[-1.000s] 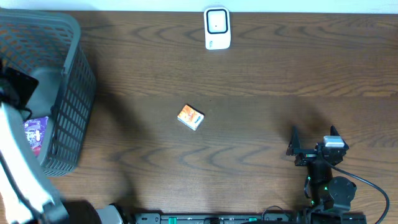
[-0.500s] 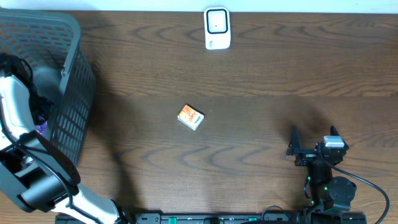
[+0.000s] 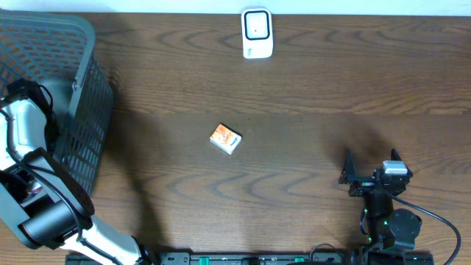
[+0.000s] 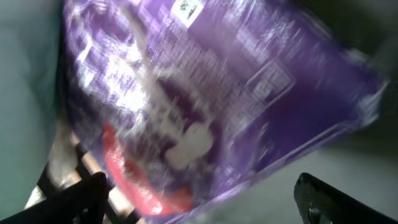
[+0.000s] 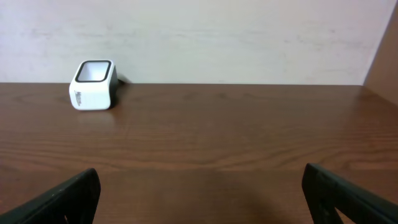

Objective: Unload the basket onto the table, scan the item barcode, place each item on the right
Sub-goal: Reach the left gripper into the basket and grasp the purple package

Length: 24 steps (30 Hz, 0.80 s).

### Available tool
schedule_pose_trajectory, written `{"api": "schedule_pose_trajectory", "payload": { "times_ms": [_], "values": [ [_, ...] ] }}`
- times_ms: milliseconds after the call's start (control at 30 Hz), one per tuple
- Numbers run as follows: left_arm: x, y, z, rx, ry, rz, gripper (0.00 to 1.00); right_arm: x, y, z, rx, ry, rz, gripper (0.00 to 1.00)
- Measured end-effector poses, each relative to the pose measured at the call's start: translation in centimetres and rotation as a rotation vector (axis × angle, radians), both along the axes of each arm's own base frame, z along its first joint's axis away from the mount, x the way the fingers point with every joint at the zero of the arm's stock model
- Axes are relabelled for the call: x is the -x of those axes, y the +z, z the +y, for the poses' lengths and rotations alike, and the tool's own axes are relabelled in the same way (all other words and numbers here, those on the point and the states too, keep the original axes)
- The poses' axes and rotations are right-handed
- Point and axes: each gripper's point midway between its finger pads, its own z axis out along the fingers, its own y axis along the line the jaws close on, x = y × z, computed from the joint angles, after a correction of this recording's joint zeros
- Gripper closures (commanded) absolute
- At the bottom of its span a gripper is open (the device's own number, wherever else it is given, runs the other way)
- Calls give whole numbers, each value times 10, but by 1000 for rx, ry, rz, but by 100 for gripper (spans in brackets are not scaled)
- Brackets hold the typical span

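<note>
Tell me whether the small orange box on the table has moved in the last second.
No. The small orange box lies at the same spot on the dark wooden table, unchanged against the white scanner at the far edge.

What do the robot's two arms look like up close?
The left arm has white, rounded shell segments joined by black joints, with black cable along it. The right arm is black, with a small silver block, tiny green lights and a thin black cable looping off. Both end in flat black fingers.
</note>
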Motion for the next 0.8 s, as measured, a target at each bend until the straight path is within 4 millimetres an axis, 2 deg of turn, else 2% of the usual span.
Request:
{"api": "schedule_pose_trajectory", "payload": {
  "times_ms": [167, 333, 433, 533, 733, 767, 800],
  "values": [
    [-15, -5, 2, 2, -7, -68, 10, 0, 0, 0, 0, 0, 0, 1],
    [-17, -17, 1, 0, -11, -95, 12, 0, 0, 0, 0, 0, 1, 1],
    [-17, -23, 2, -13, -8, -104, 29, 0, 0, 0, 0, 0, 0, 1],
    [-15, -24, 5, -27, -12, -92, 34, 0, 0, 0, 0, 0, 0, 1],
    [-12, -24, 7, -38, -12, -81, 62, 0, 0, 0, 0, 0, 0, 1],
    [-12, -24, 8, -42, -10, -79, 72, 0, 0, 0, 0, 0, 0, 1],
    [-11, -23, 8, -44, -13, -75, 92, 0, 0, 0, 0, 0, 0, 1]
  ]
}}
